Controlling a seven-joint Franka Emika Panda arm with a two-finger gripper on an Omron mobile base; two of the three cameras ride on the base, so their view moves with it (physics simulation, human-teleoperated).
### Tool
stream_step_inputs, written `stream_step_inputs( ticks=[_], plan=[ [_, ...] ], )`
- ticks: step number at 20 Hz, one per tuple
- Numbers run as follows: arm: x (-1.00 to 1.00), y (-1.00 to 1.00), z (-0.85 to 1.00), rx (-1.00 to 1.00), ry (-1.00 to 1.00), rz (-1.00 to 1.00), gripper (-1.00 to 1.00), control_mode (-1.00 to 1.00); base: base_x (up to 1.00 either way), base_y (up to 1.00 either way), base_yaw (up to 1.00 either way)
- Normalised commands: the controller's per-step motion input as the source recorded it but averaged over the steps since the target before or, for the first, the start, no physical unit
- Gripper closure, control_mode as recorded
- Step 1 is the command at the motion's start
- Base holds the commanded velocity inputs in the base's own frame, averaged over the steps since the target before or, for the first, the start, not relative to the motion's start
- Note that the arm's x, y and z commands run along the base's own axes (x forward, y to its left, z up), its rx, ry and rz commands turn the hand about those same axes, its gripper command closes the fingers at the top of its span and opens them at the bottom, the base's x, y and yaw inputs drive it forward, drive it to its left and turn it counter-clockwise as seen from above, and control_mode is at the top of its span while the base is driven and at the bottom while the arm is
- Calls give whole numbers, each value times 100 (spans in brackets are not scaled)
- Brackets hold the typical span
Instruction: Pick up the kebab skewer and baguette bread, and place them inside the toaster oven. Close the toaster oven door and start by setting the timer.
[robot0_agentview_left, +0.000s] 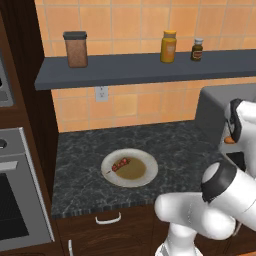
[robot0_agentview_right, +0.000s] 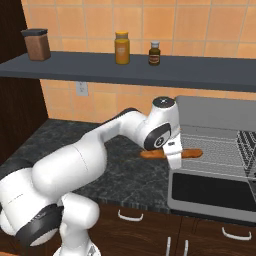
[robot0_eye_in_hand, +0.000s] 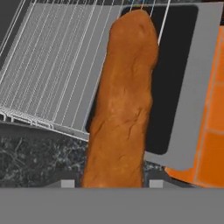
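Toaster oven (robot0_agentview_right: 220, 145) stood open, its door (robot0_agentview_right: 212, 192) dropped flat, wire rack showing inside the boxy grey metal shell.
Baguette bread (robot0_agentview_right: 192, 153), crusty orange-brown and slim, lay level in the gripper (robot0_agentview_right: 173, 156) clamped on it, long axis pointing into the oven mouth; kebab skewer (robot0_agentview_left: 119, 165) rested on the round plate (robot0_agentview_left: 150, 172).

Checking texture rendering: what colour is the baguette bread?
Orange-brown, crusty-looking baguette bread, clearest in the hand view.

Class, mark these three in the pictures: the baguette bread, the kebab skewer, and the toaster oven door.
baguette bread (robot0_eye_in_hand: 124, 100): hand view, middle of the loaf.
kebab skewer (robot0_agentview_left: 120, 164): left base view, red chunks, on plate.
toaster oven door (robot0_agentview_right: 215, 192): right base view, dark glass panel.
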Motion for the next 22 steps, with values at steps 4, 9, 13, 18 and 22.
stream_step_inputs(
  ticks=[4, 9, 13, 18, 22],
  plan=[
    [2, -100, 29, 10, -6, -6, 100, -100, 0, 0, 0],
    [0, -70, 5, 12, -11, -6, 100, -100, 0, 0, 0],
    [26, -48, 0, 11, -14, -4, 100, -100, 0, 0, 0],
    [47, -44, -15, 1, -12, -4, 100, -100, 0, 0, 0],
    [41, -49, -46, 0, -6, -5, 100, -100, 0, 0, 0]
  ],
)
